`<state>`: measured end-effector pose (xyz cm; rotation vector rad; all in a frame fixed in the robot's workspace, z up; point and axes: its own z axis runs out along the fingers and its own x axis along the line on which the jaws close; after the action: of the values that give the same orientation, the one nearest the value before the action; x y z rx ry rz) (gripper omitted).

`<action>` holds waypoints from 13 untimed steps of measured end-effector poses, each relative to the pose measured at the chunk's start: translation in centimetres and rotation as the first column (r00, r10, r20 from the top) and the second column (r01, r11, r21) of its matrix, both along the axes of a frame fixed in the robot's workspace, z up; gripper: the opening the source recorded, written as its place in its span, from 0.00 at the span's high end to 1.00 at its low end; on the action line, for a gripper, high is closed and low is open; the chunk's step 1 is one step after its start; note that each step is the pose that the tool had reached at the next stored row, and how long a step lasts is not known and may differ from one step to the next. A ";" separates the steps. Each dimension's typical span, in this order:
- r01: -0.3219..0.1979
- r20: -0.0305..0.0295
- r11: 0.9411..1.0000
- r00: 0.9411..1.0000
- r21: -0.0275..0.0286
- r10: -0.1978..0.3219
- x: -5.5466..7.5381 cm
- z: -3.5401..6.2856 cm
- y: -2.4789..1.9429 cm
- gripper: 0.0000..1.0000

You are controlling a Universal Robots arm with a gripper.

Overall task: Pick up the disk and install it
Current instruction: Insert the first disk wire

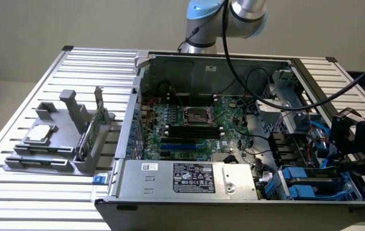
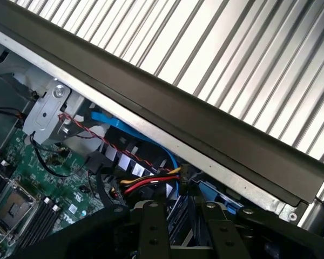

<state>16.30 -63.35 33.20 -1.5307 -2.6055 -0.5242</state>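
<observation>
Here, gripper (image 2: 179, 211) hung over the drive bay (image 1: 311, 185) of the open computer case (image 1: 234, 214), grasp state could not be determined, power supply (image 1: 147, 186) carried a white label (image 1: 194, 177), print unreadable.

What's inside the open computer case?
A green motherboard, a grey power supply, cables and blue drive brackets. The gripper hides part of the drive bay.

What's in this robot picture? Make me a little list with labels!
place: open computer case on a slatted metal table
inside the case: motherboard, power supply
gripper: over the case's corner at the exterior view's right, near the blue drive brackets
outside the case: grey holder with a small silver chip and an upright green circuit card
</observation>
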 end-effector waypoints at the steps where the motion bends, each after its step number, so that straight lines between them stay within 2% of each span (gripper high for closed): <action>1: 0.004 0.000 1.000 1.000 0.002 -0.004 0.0 -0.04 0.00 0.70; 7: 0.018 -0.002 1.000 1.000 0.016 -0.018 0.2 -0.24 -0.01 0.70; 9: 0.021 -0.003 1.000 1.000 0.019 -0.021 0.2 -0.26 0.00 0.70; 10: 0.022 -0.004 1.000 1.000 0.020 -0.022 0.3 -0.29 0.00 0.72; 11: 0.024 -0.004 1.000 1.000 0.021 -0.024 0.3 -0.31 0.00 0.79; 13: 0.027 -0.006 0.999 1.000 0.021 -0.027 0.4 -0.31 -0.01 0.79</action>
<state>16.67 -63.36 32.89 -1.5611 -2.5693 -0.5473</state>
